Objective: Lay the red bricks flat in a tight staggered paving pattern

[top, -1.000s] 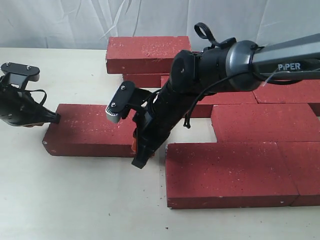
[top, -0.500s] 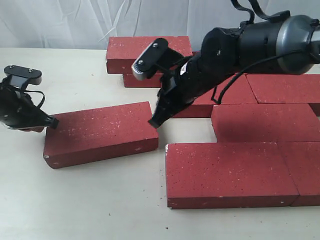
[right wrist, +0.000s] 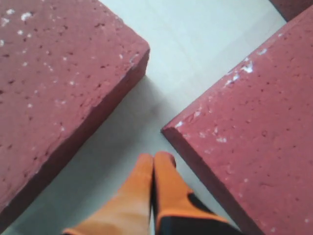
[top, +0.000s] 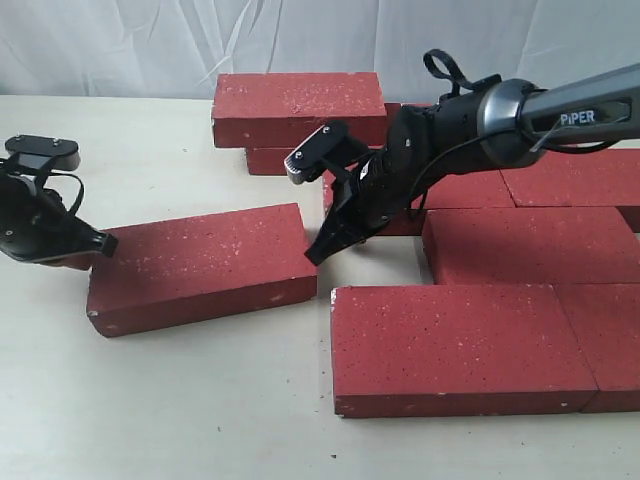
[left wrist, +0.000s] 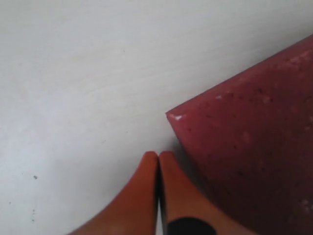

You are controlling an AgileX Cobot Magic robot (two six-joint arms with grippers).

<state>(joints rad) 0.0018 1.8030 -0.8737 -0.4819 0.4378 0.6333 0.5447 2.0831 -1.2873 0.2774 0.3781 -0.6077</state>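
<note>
One red brick (top: pixel 200 265) lies flat and skewed on the table, apart from the others, its right end angled toward the back. My left gripper (top: pixel 103 242) is shut, its tips at that brick's left end; the left wrist view shows the tips (left wrist: pixel 159 155) beside the brick's corner (left wrist: pixel 254 147). My right gripper (top: pixel 315 255) is shut and points down into the gap at the brick's right end. In the right wrist view its tips (right wrist: pixel 155 157) sit between two brick corners (right wrist: pixel 54 88) (right wrist: pixel 254 127). Neither gripper holds anything.
Laid bricks fill the right: a front-row brick (top: pixel 460 345) with another (top: pixel 612 340) beside it, a second-row brick (top: pixel 530 245), a third row (top: pixel 560 185). At the back one brick (top: pixel 298 105) rests on another (top: pixel 285 160). A white curtain hangs behind.
The loose brick has swung, its right end going toward the back. My right arm left its front right corner, rose, and came down at its right end. The left gripper barely moved.
</note>
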